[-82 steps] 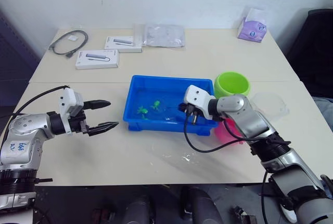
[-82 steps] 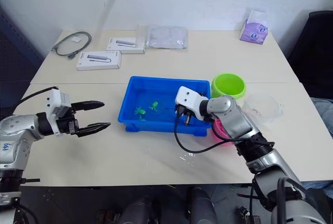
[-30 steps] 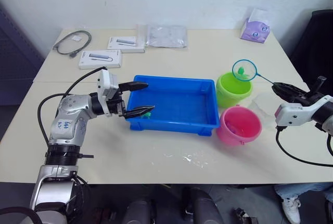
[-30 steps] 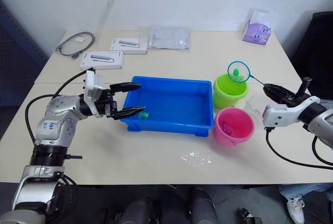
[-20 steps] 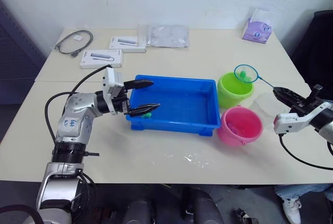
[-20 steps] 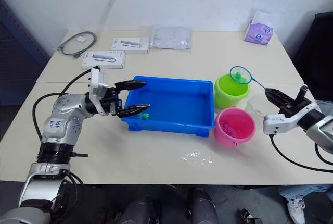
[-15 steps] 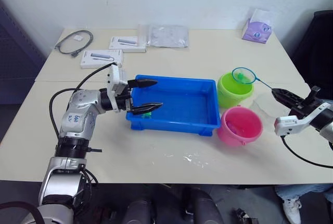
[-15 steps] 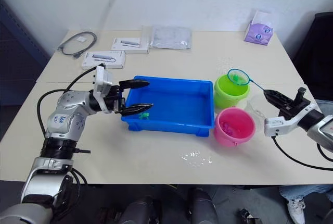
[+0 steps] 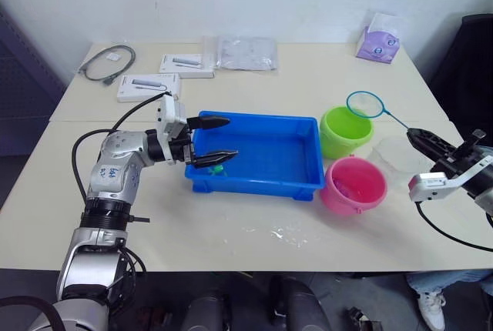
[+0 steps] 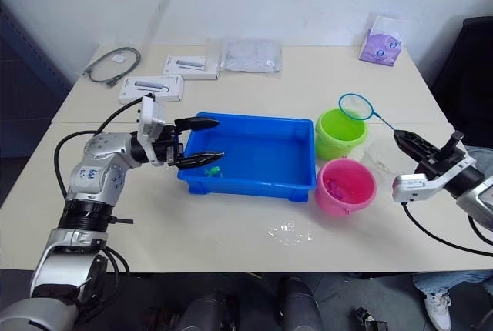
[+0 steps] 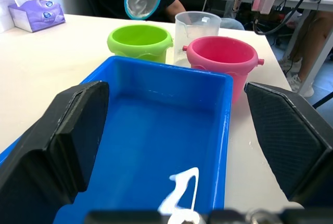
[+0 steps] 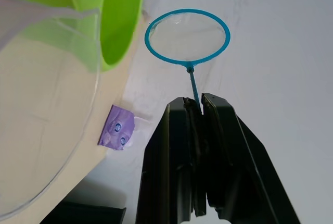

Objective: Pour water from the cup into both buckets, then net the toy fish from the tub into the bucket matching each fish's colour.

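Clamped on the thin handle of the net (image 9: 364, 103), the right gripper (image 9: 422, 137) holds the blue hoop up beside and just above the far rim of the lime green bucket (image 9: 345, 131), and in the right wrist view the mesh looks empty; the left gripper (image 9: 212, 140) has its two black fingers spread wide at the near-left corner of the blue tub (image 9: 254, 155), one finger over the rim and one lower, gripping nothing. As for progress, the netting looks close to finished: the tub's floor is bare blue across nearly its whole length, with only a shallow film of water and one small green fish (image 9: 219, 167) lying by the lower left finger. That fish presumably belongs in the green bucket, so one more scoop appears to be left, and I judge the net must travel back across the table to the tub's left end. Inside the pink bucket (image 9: 353, 186), which stands just in front of the green one and touching or nearly touching the tub's right end, small pink shapes can be made out at the bottom, likely fish; what lies inside the green bucket cannot be made out. Whether either bucket holds water is also unclear. Just right of both buckets stands the clear measuring cup (image 9: 399, 154), upright and seemingly empty, which suggests the pouring is done
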Robot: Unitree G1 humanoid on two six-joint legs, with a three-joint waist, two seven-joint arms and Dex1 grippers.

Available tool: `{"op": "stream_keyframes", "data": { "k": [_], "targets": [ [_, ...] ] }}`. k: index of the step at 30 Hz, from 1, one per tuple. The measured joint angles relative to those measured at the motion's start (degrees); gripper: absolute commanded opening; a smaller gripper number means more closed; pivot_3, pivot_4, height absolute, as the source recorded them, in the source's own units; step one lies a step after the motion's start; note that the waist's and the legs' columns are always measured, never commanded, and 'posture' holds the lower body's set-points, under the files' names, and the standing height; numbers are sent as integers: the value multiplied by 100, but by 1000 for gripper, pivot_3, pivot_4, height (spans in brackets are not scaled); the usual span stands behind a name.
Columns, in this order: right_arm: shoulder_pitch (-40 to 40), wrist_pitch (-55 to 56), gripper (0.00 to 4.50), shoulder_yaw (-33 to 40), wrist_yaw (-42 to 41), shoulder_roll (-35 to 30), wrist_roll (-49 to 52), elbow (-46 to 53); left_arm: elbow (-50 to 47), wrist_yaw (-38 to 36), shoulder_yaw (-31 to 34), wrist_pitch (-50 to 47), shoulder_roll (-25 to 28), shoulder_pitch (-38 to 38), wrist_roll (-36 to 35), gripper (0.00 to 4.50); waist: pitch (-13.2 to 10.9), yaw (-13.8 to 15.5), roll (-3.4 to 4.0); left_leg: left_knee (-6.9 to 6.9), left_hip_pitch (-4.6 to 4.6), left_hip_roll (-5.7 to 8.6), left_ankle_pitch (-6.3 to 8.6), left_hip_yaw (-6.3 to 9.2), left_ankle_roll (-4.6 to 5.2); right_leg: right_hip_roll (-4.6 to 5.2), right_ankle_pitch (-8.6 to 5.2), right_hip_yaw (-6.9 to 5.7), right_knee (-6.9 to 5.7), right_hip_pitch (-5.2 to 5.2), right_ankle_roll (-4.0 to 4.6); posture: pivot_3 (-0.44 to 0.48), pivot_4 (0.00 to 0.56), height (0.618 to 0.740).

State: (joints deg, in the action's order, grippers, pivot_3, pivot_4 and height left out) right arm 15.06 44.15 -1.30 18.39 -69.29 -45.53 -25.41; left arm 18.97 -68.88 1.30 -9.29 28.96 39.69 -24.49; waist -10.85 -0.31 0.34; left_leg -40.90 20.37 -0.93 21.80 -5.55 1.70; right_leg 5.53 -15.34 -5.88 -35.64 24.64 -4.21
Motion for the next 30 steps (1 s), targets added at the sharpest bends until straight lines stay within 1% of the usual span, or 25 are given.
{"op": "stream_keyframes", "data": {
  "k": [2,4,6,8,10,12,13,15,17,20,22,24,27,30],
  "targets": [
    [69,82,0,0,-714,192,1032,119,-1,1,54,0,148,-86,7,4468,0,-32,0,1,-4,-4,0,1,0,-5,0,-1,2,-4,0,0,150,740],
    [133,-128,0,-74,-1668,458,2318,443,-6,-7,128,4,321,-215,5,4468,0,-67,-1,0,-7,-5,0,3,0,-4,0,-2,0,-7,0,0,150,740],
    [229,-862,0,-122,-2804,944,3966,1202,10,-65,308,3,554,-401,-12,4468,-3,-131,-5,-2,-7,-12,0,9,0,-6,0,-5,-2,-8,1,0,150,740],
    [307,-1752,0,-244,-3727,1243,5270,2010,-1,-86,503,-47,757,-530,-84,4468,-4,-126,-4,-5,-6,-13,0,16,0,-2,0,-10,-8,-9,1,0,150,740],
    [365,-2411,0,-345,-4415,1376,5989,2617,-11,-86,700,-116,988,-658,-108,4468,-4,-112,-4,-5,-5,-12,3,20,5,4,0,-13,-20,-10,2,0,150,740],
    [468,-3201,0,-474,-5087,1359,6503,3086,-44,-123,841,-181,1251,-847,-110,4468,-4,-91,-4,-7,-2,-7,9,22,17,15,0,-17,-19,-12,1,0,150,740],
    [515,-3768,0,-565,-5414,1308,6720,3349,-59,-171,901,-203,1408,-992,-109,4468,-4,-76,-4,-8,-1,-6,14,23,25,21,0,-18,-18,-12,1,0,150,740],
    [606,-4508,0,-730,-5824,1301,6860,3599,-63,-225,937,-240,1584,-1202,-102,4468,-4,-25,-4,-12,4,-1,19,25,35,31,1,-21,-12,-11,1,0,150,740],
    [792,-4969,0,-854,-6051,1388,6833,3681,-85,-247,952,-255,1648,-1321,-102,4468,-4,32,-4,-16,6,6,21,26,39,40,1,-22,1,-9,-1,0,150,740],
    [1394,-5538,0,-1286,-6617,1399,6421,3665,-294,-252,958,-257,1735,-1545,-87,4468,-4,23,-4,-13,7,10,23,27,39,47,1,-25,7,-7,-1,0,150,740],
    [1562,-5676,0,-1490,-6856,1442,6186,3618,-388,-245,953,-264,1736,-1616,-88,4468,-4,24,-4,-9,8,10,24,27,38,47,1,-28,6,-5,0,0,150,740],
    [1796,-5746,0,-1749,-7075,1659,5819,3386,-629,-194,973,-364,1730,-1777,-114,4468,-4,4,-4,-8,9,10,24,22,37,45,1,-27,0,-3,0,0,150,740],
    [2117,-5776,0,-2118,-7353,1875,5310,2980,-1003,-108,1014,-651,1721,-1940,-264,4468,-4,-12,-3,-8,14,10,24,19,37,42,1,-25,-10,3,-1,0,150,740],
    [2503,-5576,0,-2296,-7652,2084,4864,2463,-1269,-64,1072,-851,1748,-2110,-336,4468,-5,-37,-3,-9,14,10,23,19,36,37,1,-25,-11,3,-1,0,150,740]
  ]
}}
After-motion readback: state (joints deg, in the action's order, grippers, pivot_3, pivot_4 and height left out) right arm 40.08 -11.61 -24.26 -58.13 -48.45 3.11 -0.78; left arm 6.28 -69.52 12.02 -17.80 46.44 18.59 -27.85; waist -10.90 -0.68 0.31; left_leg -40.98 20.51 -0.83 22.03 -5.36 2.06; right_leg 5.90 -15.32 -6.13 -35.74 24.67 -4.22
